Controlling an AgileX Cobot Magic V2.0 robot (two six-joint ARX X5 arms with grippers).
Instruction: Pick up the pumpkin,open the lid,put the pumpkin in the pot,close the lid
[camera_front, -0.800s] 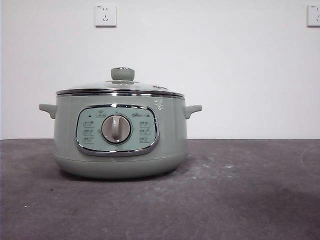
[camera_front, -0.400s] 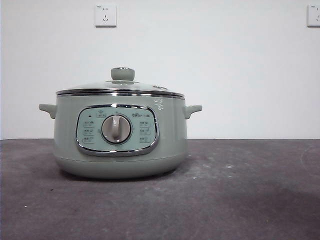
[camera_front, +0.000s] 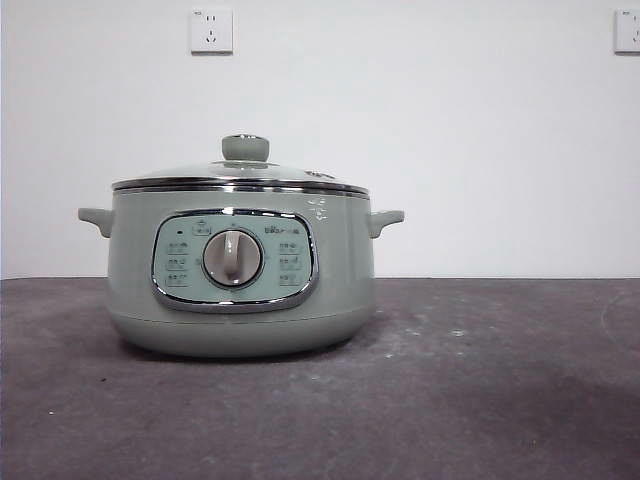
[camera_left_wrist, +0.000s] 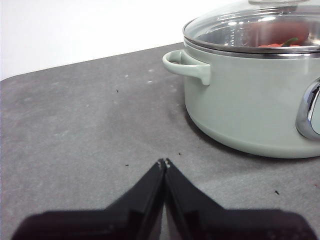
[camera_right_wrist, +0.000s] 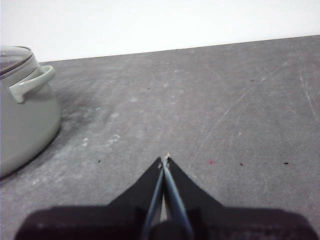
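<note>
The left gripper (camera_left_wrist: 164, 162) is hanging low over the table (camera_left_wrist: 75, 130) just beside the pot (camera_front: 240, 265), jaws pressed together and holding nothing. Through the glass of the lid (camera_front: 240, 178), something orange-red with a green stem, the pumpkin (camera_left_wrist: 285, 40), is sitting inside. The right gripper (camera_right_wrist: 164, 161) is waiting on the pot's other side, jaws likewise pressed together. To my eye the task looks finished; nothing more seems called for.
</note>
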